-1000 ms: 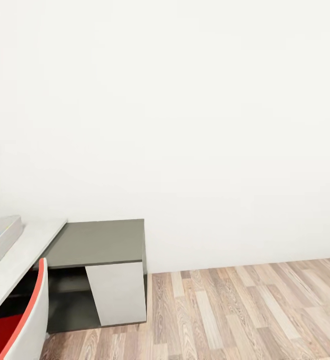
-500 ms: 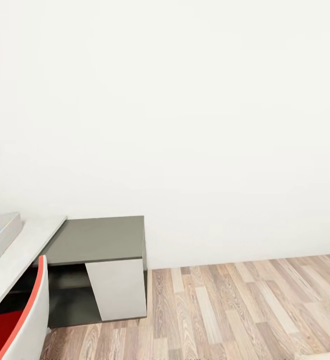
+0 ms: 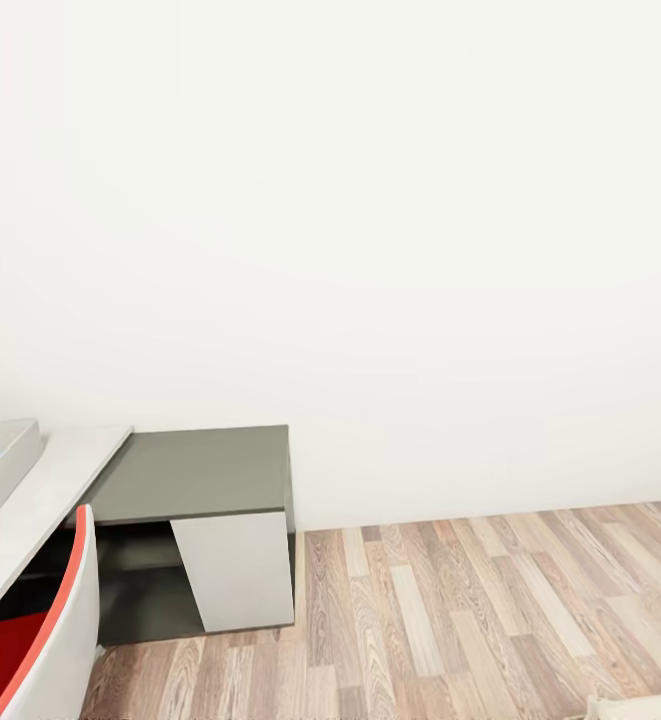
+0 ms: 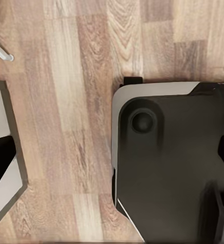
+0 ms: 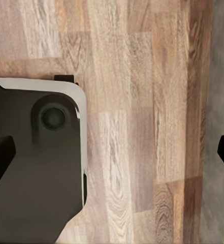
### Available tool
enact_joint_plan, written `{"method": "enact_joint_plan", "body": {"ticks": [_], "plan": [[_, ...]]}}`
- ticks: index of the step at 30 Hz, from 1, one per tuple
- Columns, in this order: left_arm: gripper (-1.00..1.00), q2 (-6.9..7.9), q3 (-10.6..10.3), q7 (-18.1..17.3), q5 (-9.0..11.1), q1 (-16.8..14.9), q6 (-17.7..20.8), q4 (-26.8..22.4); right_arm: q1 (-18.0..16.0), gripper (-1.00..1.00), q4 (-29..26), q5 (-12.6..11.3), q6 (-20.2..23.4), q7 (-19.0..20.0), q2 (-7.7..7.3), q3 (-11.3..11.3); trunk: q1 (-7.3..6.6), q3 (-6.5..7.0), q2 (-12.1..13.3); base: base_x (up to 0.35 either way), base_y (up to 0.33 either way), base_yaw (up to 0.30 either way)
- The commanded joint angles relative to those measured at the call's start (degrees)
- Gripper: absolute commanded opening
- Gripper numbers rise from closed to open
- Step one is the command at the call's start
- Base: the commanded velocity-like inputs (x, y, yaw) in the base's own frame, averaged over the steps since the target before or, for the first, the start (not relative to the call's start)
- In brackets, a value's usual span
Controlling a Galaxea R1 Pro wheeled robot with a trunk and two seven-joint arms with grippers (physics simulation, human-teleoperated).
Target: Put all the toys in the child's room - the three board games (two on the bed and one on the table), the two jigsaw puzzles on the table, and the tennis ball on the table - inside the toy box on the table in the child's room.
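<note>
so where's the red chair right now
In the head view the red chair sits at the lower left corner, tucked against the table, left of its light grey side panel.

Dark matte base deck (image 4: 167,173) with rounded white-edged corner, round recessed knob (image 4: 142,122), black fingertips (image 5: 0,155) at frame edges.

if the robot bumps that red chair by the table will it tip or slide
The chair probably slides rather than tips: the plank floor looks smooth. Its thin shell suggests it is light. Its legs are mostly out of frame, so stability is uncertain.
</note>
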Motion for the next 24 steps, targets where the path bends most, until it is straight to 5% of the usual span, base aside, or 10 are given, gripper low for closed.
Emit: {"method": "enact_joint_plan", "body": {"ticks": [1, 11, 24], "plan": [[1.00, -0.18, -0.34, 0.83, 0.26, 0.03, -0.16, 0.06, -0.04, 1.00, 0.03, -0.35, -0.20, -0.11, 0.01, 0.50, 0.03, -0.23, -0.13, 0.000, 0.000, 0.000], [1.00, -2.48, -0.28, 10.60, 0.10, 1.59, -0.36, 0.07, -0.04, 1.00, 0.03, -0.17, -0.62, -0.18, 0.03, 0.54, 0.03, -1.17, -0.13, 0.000, 0.000, 0.000], [1.00, -2.91, -0.12, 12.02, 0.27, 1.83, -0.55, -0.05, -0.04, 1.00, 0.03, -0.36, -0.63, -0.19, 1.11, 0.25, 0.03, -2.24, -0.13, 0.000, 0.000, 0.000]]}}
